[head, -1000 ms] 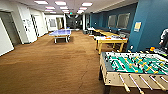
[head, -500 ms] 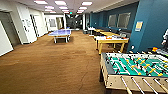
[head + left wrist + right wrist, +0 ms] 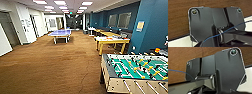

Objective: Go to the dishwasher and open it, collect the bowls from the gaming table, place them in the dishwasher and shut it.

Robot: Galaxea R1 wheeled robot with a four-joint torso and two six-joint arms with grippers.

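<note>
Gaming table, long white-topped, yellow-edged (image 3: 111,39), beyond green-pitch foosball table (image 3: 136,72); collision risk passing foosball corner; pincer states: cannot tell.

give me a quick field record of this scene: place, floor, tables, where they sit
place: long indoor games room with blue wall on the right, ceiling lights on
floor: brown carpet
nearest: table-football table, green field, low right of the head view
middle: gaming table, white top, yellowish legs, beyond it along the blue wall, small coloured things on it, too blurred to name
far: blue table-tennis table, mid-room
wrist views: dark robot plates over brown wood-grained surface
</note>
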